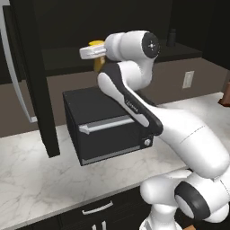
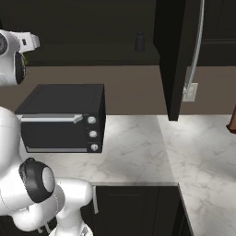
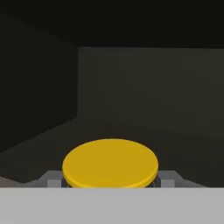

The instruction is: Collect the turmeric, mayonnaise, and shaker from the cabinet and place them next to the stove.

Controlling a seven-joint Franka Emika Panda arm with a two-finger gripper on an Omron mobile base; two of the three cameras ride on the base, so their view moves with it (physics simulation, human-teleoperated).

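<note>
The first of the three pickups is judged to be in hand; the turmeric (image 3: pixel 110 163) is seen from the hand view as a yellow lid lying between the two grey finger parts of the gripper (image 3: pixel 110 178), one at each side of it; the jaws are set close against the jar, and a clamp on the turmeric is judged likely, though actual contact cannot be confirmed; in the left base view the same yellow lid (image 1: pixel 96 44) is seen beside the wrist, inside the dark cabinet (image 1: pixel 54 58), above the toaster oven (image 1: pixel 105 123); whether the jar is resting on the shelf or lifted off it cannot be told; the shaker (image 2: pixel 139 41) is seen standing on the shelf, well apart from the hand; the mayonnaise is not made out; the next move is judged to call for a straight withdrawal out of the cabinet, the jar kept upright and carried clear of the open door (image 2: pixel 173 60) and the oven top, before being taken toward the stove.
</note>
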